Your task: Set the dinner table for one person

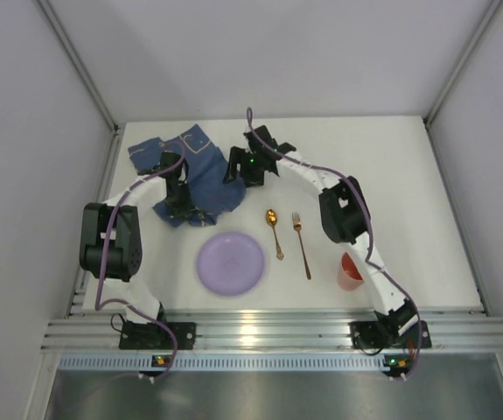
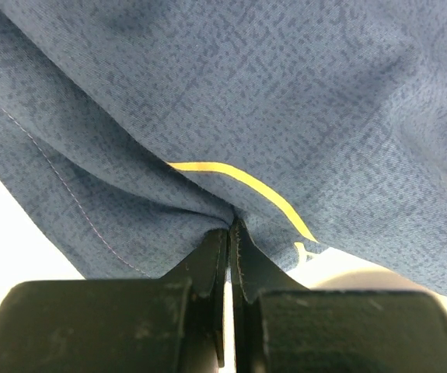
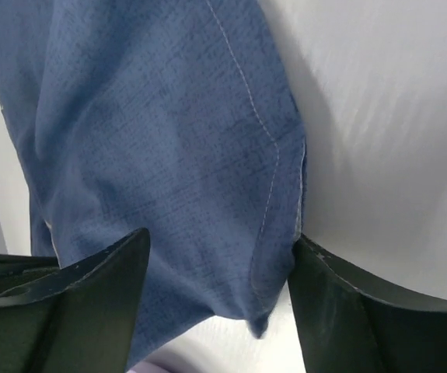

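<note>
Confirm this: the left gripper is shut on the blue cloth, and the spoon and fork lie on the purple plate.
Not quite. The spoon and fork lie on the table beside the plate, between it and the red cup, as the top view shows. The left gripper is indeed shut on the cloth, as its wrist view shows.

Cloth point(image 1: 200, 157) bunched on table point(image 1: 408, 192), far side, left of centre. Plate point(image 1: 230, 262) before cloth, near front rail point(image 1: 277, 332). Spoon point(image 1: 274, 233) just right of plate. Fork point(image 1: 302, 247) right of spoon, roughly parallel, not touching. Cup point(image 1: 350, 273) right of fork, well apart from cloth. All on table.
</note>
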Available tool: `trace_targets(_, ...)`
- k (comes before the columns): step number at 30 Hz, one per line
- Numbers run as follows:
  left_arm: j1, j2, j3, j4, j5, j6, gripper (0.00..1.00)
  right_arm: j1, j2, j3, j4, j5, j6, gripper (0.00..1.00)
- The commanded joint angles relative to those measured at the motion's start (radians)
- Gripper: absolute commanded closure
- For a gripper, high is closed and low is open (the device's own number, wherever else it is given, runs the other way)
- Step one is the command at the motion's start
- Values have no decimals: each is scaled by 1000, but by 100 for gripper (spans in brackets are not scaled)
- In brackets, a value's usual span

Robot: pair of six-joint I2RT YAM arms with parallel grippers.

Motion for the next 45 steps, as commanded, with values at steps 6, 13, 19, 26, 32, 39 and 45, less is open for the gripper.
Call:
trace_targets(6, -4, -10, 27, -11, 13, 21, 100, 7, 39, 6, 11, -27, 3, 67)
trace_targets(13, -4, -10, 14, -20, 9, 17, 100, -77, -56, -39, -37, 63, -34, 100)
trace_targets(19, -18, 31, 26, -13, 19, -6, 100, -212, -369, -458, 37, 250, -27, 100)
trace_targets(26, -139, 166, 168, -43, -39, -25, 100, -332, -725, -981, 66, 438, 36, 100)
trace_targets(32, -162, 214, 196, -62, -51, -107, 100, -324, -823, -1113, 11, 444, 70, 100)
trace_targets(39, -164, 186, 181, -102, -85, -179, 72, -300, -828, -1110, -43, 389, -7, 86)
trace_targets(45, -161, 36, 213, -137, -146, -136, 5, -329, -885, -1040, -113, 473, -76, 17)
